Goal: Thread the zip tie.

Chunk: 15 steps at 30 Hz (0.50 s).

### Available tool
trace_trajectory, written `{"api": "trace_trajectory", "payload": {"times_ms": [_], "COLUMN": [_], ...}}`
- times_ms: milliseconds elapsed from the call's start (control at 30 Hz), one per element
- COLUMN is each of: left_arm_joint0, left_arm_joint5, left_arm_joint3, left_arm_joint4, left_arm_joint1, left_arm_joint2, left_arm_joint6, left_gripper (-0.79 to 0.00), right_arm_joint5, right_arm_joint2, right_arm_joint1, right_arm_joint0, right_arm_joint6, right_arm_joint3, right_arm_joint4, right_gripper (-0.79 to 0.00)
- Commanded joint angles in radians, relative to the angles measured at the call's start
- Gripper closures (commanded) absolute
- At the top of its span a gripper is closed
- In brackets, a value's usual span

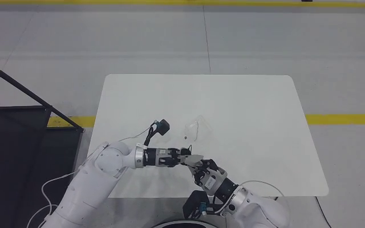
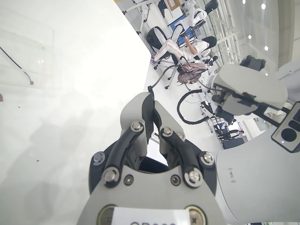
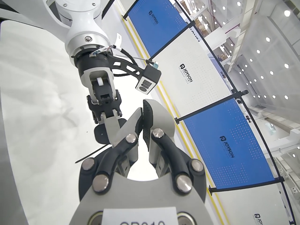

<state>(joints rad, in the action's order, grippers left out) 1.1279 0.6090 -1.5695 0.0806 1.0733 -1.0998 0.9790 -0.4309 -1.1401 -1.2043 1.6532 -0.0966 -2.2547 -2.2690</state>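
Observation:
My left gripper [image 1: 193,158] hovers over the table's near edge, shut on a black zip tie [image 2: 161,74] whose strap curves out past the fingertips [image 2: 151,94]. In the right wrist view the tie's tail [image 3: 93,154] hangs below the left gripper [image 3: 110,127]. My right gripper [image 1: 199,167] sits right against the left one, tip to tip. Its pads [image 3: 146,113] are pressed together, and I see nothing sticking out between them. A second black zip tie [image 2: 14,61] lies on a clear plastic bag [image 1: 197,128] a little farther in on the table.
The white table [image 1: 256,114] spreads wide beyond the bag. Both grippers are close to its near edge. A black-framed screen [image 1: 23,148] stands off the table's left side.

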Motion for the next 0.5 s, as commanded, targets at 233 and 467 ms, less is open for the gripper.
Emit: {"api": "trace_trajectory", "payload": {"times_ms": [233, 467], "left_arm_joint0": [0.007, 0.019], "left_arm_joint5": [0.000, 0.006], "left_arm_joint3": [-0.009, -0.027], "left_arm_joint4": [-0.023, -0.089], "left_arm_joint1": [-0.004, -0.006], "left_arm_joint2": [-0.005, -0.011], "left_arm_joint6": [-0.037, -0.096], "left_gripper": [0.000, 0.000], "right_arm_joint5": [-0.064, -0.085], "right_arm_joint2": [-0.006, -0.004], "right_arm_joint1": [0.012, 0.020], "right_arm_joint0": [0.000, -0.004], "right_arm_joint6": [-0.033, -0.043], "right_arm_joint3": [-0.006, -0.003], "right_arm_joint4": [-0.013, -0.016], "right_gripper": [0.000, 0.000]}}
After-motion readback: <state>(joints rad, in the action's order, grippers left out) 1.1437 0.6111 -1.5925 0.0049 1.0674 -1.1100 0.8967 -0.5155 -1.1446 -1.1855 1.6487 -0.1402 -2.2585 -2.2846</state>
